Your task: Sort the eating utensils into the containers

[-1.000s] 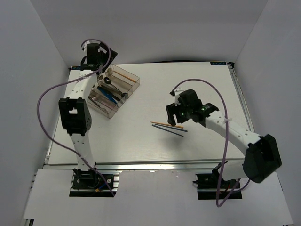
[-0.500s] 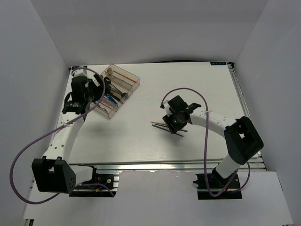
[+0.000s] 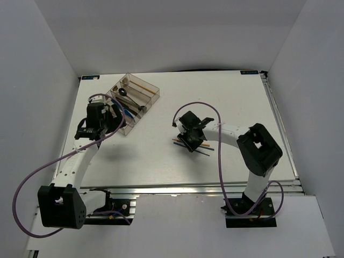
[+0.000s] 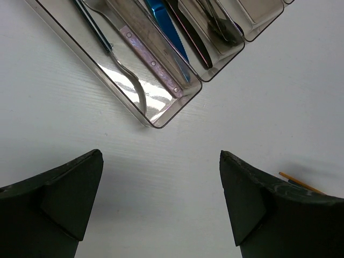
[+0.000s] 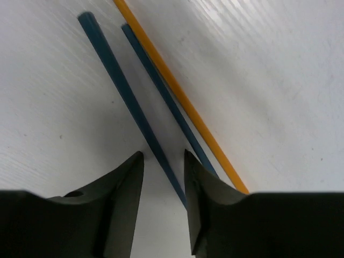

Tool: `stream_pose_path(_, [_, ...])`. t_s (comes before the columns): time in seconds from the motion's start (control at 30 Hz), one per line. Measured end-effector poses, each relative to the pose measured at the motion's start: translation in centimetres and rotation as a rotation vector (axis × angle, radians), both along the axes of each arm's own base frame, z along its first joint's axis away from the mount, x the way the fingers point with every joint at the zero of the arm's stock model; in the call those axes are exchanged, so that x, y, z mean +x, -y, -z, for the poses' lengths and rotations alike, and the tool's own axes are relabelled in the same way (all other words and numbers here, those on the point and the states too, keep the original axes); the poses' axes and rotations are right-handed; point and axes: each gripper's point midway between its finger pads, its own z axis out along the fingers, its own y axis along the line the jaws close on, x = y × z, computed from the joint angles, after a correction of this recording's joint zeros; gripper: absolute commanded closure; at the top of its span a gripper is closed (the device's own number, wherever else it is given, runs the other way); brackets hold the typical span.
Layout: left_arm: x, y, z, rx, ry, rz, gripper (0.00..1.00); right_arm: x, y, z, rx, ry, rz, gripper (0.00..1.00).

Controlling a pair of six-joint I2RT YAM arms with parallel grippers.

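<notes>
The clear organizer tray (image 3: 153, 92) stands at the back left and holds forks, a blue knife and black spoons. In the left wrist view its near end (image 4: 161, 124) shows a pink-handled fork (image 4: 150, 62), the blue knife (image 4: 166, 27) and a black spoon (image 4: 223, 29). My left gripper (image 3: 99, 128) (image 4: 160, 154) is open and empty over bare table just short of the tray. Three chopsticks lie mid-table: two blue (image 5: 123, 86) (image 5: 156, 75) and one orange (image 5: 177, 91) (image 3: 175, 140). My right gripper (image 3: 188, 141) (image 5: 163, 152) is down on them, jaws narrowly apart astride one blue chopstick.
The table's right edge has a metal rail (image 3: 277, 107). The tray's back compartment holds an orange chopstick (image 3: 144, 86). The orange chopstick's tip also shows at the lower right of the left wrist view (image 4: 301, 183).
My left arm has swung from the tray's far side down to its near left. My right gripper has moved left and lowered onto the chopsticks.
</notes>
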Motion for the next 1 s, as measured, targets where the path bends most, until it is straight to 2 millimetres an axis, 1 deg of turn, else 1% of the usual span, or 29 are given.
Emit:
stream_pose_path(0.17, [-0.1,-0.2,0.1,0.015,0.0,-0.001,0.02,0.1,-2.0,0.1,0.009,0.012,-0.052,0.8])
stream_pose_path(0.23, [-0.1,-0.3,0.1,0.017,0.003,-0.004,0.02,-0.2,-3.0,0.1,0.012,0.014,-0.078,0.84])
stream_pose_path(0.27, [-0.2,-0.3,0.1,0.017,0.004,-0.005,0.02,-0.3,-3.5,0.1,0.016,0.015,-0.089,0.93])
stream_pose_path(0.3, [-0.2,-0.3,0.0,0.017,0.008,-0.005,0.02,-0.5,-4.1,0.1,0.018,0.017,-0.102,0.98])
stream_pose_path(0.33, [-0.2,-0.3,-0.2,0.016,0.013,-0.006,0.02,-0.6,-4.6,0.1,0.021,0.02,-0.113,1.0])
stream_pose_path(0.43, [-0.4,-0.1,-0.5,0.001,0.029,-0.003,0.02,-1.0,-5.7,0.0,0.029,0.024,-0.134,1.0])
stream_pose_path(0.5, [-0.5,0.6,-0.6,-0.036,0.048,0.019,0.02,-1.4,-6.5,0.0,0.043,0.017,-0.138,1.0])
stream_pose_path(0.57, [-0.9,1.8,-0.2,-0.098,0.06,0.053,0.02,-2.2,-7.6,-0.1,0.081,-0.007,-0.143,1.0])
stream_pose_path(0.67, [-1.7,4.5,1.0,-0.242,0.072,0.125,0.02,-3.1,-8.9,-0.4,0.145,-0.05,-0.109,1.0])
stream_pose_path(0.73, [-2.7,6.8,2.3,-0.373,0.071,0.181,0.02,-3.5,-9.9,-1.1,0.198,-0.069,-0.076,1.0])
stream_pose_path(0.77, [-3.0,7.4,2.6,-0.402,0.064,0.196,0.02,-3.5,-10.4,-1.8,0.229,-0.073,-0.056,1.0])
stream_pose_path(0.83, [-4.0,9.4,3.2,-0.481,0.054,0.237,0.02,-3.3,-11.2,-3.4,0.295,-0.074,-0.016,1.0])
stream_pose_path(0.9, [-4.7,11.4,2.8,-0.531,0.061,0.293,0.02,-3.2,-12.1,-5.2,0.355,-0.075,0.009,1.0])
stream_pose_path(1.0, [-5.4,14.2,0.6,-0.576,0.117,0.385,0.02,-2.6,-13.8,-8.1,0.458,-0.067,0.029,1.0])
